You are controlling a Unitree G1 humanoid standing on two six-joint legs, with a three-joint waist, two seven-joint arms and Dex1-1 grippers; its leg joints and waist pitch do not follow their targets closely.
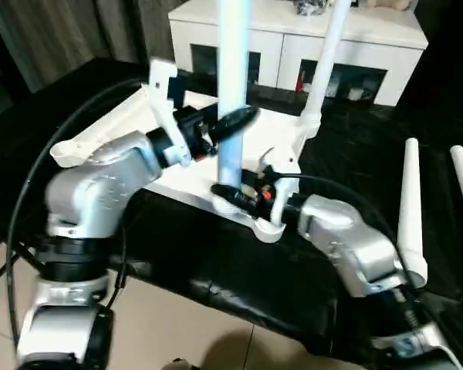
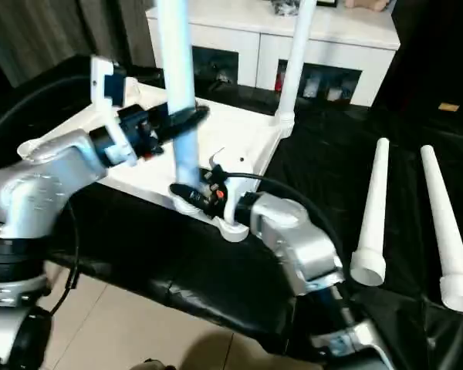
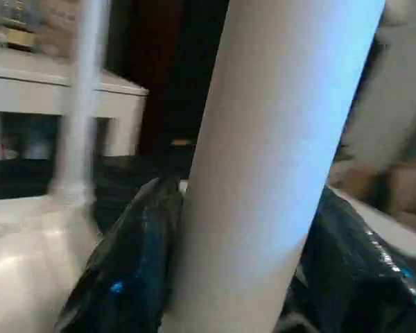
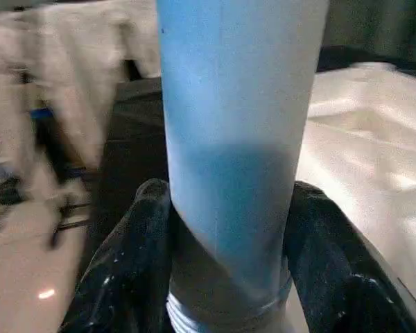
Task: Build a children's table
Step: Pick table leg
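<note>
The white tabletop (image 1: 282, 135) lies underside up on a black-covered surface. One white leg (image 1: 324, 69) stands upright in its far right corner socket. A second leg (image 1: 233, 62) stands upright over the near corner socket (image 1: 266, 227). My left gripper (image 1: 230, 122) is shut on this leg at mid-height, with a black finger (image 3: 132, 263) on each side of the tube (image 3: 277, 159). My right gripper (image 1: 231, 196) is shut on the same leg just above its threaded end (image 4: 222, 316). Two more legs (image 2: 374, 208) (image 2: 440, 223) lie side by side on the black cover to the right.
A white cabinet (image 1: 293, 38) with dark glass doors stands behind the tabletop. The black cover ends at a near edge, with tiled floor (image 1: 177, 324) below it. A black cable (image 1: 31, 185) loops beside my left arm.
</note>
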